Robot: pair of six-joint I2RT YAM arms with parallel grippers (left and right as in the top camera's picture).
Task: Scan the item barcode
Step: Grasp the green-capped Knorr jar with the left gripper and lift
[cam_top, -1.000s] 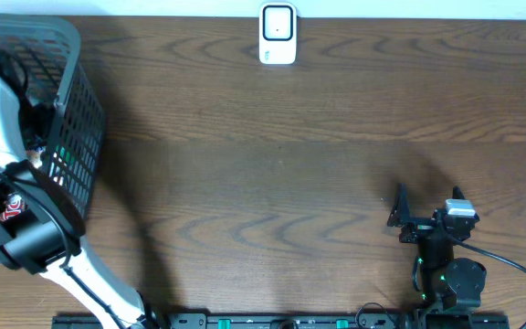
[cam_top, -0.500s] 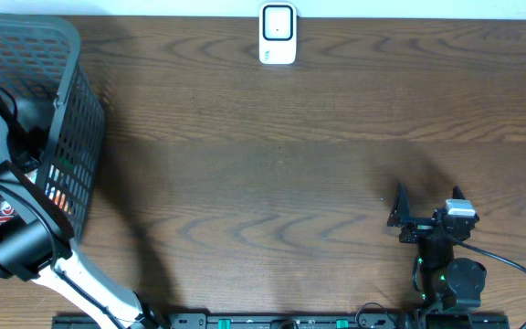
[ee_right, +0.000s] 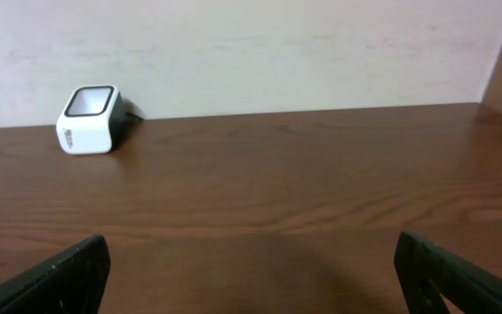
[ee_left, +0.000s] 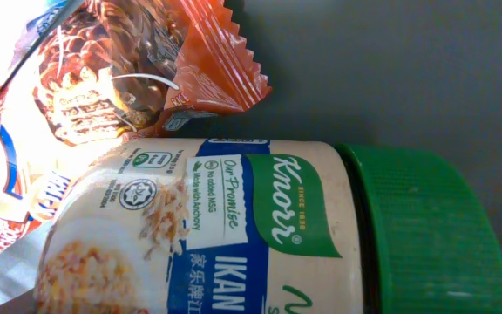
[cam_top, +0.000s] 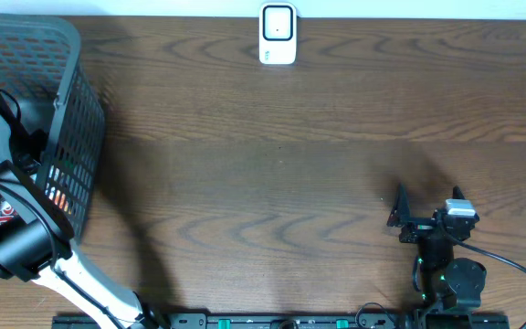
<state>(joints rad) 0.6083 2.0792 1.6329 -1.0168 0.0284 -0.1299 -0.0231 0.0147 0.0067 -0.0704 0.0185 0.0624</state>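
Observation:
A Knorr jar [ee_left: 234, 227] with a cream, blue and green label and a green lid [ee_left: 425, 235] lies on its side and fills the left wrist view at very close range. An orange snack packet [ee_left: 146, 70] lies just behind it. My left arm [cam_top: 7, 228] reaches down into the grey mesh basket [cam_top: 71, 110]. Its fingers show in no view, so whether they grip the jar is unclear. No barcode is visible. The white scanner [cam_top: 278, 34] stands at the table's far edge. My right gripper [cam_top: 427, 196] rests open and empty at the near right.
The scanner [ee_right: 88, 119] also shows at the far left of the right wrist view, against a pale wall. Bare brown wood lies between the basket and the right arm. More packets show through the basket mesh [cam_top: 55, 192].
A second ago the left arm shifted down and back inside the basket; since half a second ago it has held still. The right arm has not moved.

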